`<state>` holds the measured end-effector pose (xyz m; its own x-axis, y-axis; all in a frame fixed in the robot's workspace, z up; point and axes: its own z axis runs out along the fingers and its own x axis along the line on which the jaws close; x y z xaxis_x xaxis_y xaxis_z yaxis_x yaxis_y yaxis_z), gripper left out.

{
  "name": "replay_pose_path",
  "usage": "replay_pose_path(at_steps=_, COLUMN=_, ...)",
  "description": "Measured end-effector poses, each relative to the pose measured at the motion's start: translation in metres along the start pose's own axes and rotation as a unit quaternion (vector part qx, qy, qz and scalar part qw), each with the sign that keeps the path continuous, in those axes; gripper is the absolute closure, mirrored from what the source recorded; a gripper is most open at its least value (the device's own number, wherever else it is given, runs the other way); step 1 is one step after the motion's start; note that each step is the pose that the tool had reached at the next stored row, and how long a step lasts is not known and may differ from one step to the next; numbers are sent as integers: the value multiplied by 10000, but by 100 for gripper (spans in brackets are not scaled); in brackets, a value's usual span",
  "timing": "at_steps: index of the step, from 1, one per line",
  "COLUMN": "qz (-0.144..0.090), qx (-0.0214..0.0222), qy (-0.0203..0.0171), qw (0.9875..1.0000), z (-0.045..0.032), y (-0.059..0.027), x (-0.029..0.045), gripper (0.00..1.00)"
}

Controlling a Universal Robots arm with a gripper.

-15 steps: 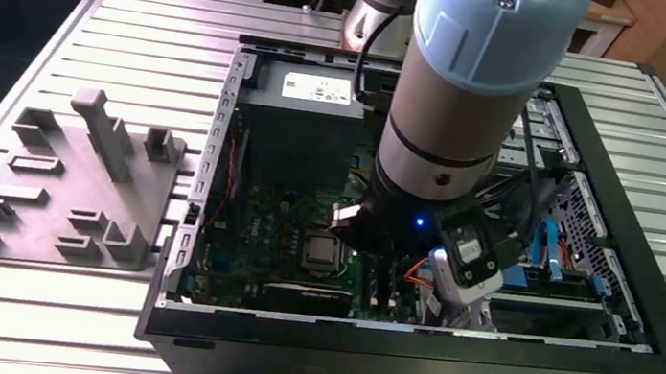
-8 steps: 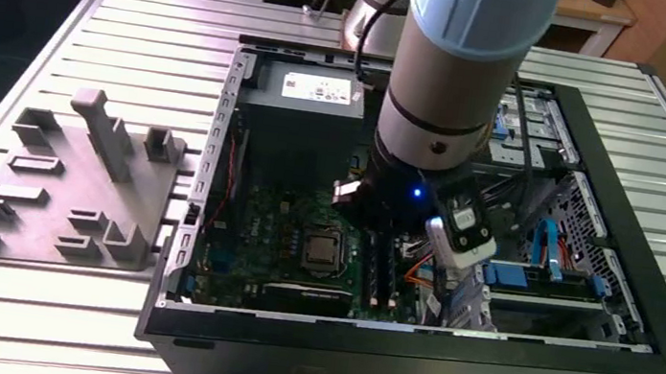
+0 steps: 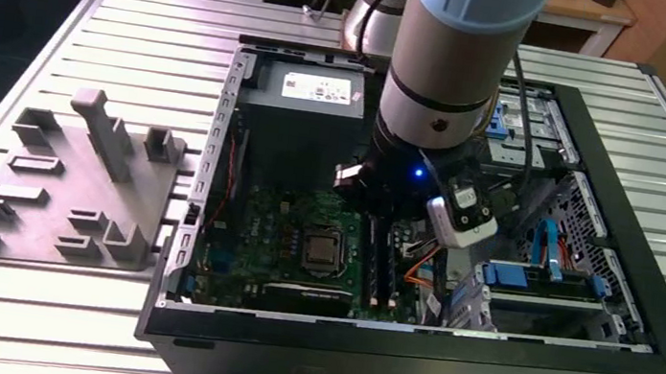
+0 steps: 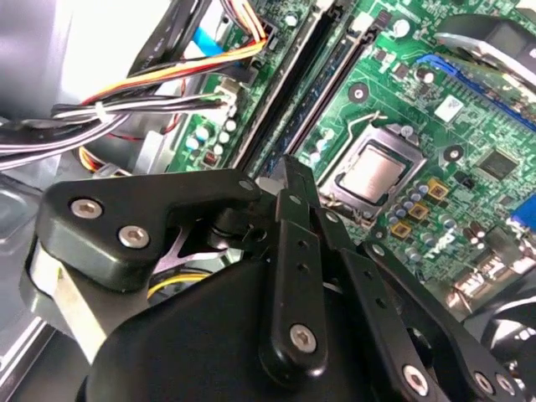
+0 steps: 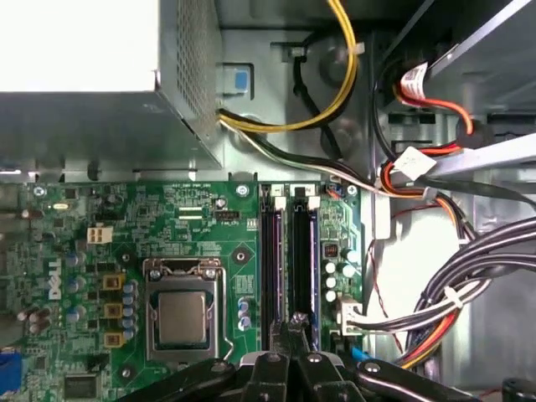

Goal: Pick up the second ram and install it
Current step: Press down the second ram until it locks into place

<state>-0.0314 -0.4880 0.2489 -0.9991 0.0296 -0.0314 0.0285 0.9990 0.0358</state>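
My gripper (image 5: 295, 322) is down inside the open computer case (image 3: 629, 284), over the green motherboard (image 5: 201, 226). Its black fingers (image 4: 293, 243) are shut together, with no gap between the tips. The tips sit over the middle of the two long black memory slots (image 5: 285, 260), beside the processor socket (image 5: 181, 316). A thin dark board with a bluish sheen, the second ram (image 4: 303, 107), stands edge-up in the slot rails just beyond the tips. I cannot tell whether the tips touch it. In the exterior view the gripper (image 3: 383, 215) hangs above the slots (image 3: 376, 272).
A grey moulded fixture tray (image 3: 69, 186) lies on the slatted table at the exterior view's left. Bundled cables (image 5: 435, 293) run close to the slots. The power supply box (image 3: 307, 89) and drive cage (image 3: 553, 274) crowd the case.
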Motion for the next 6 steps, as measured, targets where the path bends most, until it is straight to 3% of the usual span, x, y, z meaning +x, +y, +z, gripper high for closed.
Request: replay_pose_path(at_steps=6, qz=0, qx=0, qy=0, qw=10000, z=0, y=2, x=0, gripper=93)
